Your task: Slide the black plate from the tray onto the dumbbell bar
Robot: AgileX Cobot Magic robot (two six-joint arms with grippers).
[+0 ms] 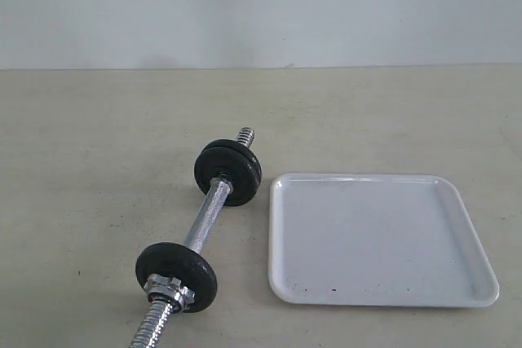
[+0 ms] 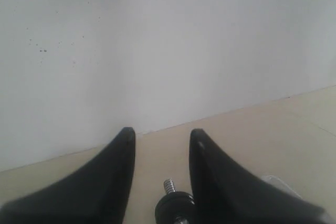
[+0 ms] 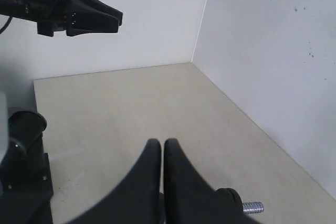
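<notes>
The dumbbell bar lies on the beige table, left of the white tray, whose surface holds only a few dark specks. The black plate sits on the bar's far threaded end, pressed against a second black disc. Another disc and a chrome nut sit at the near end. Neither gripper shows in the exterior view. My left gripper hangs open and empty above the bar's far discs. My right gripper is shut on nothing, with the far discs beside it.
White walls close the table at the back and on one side. In the right wrist view the left gripper hangs high over the table, and a dark arm base stands at the table's edge.
</notes>
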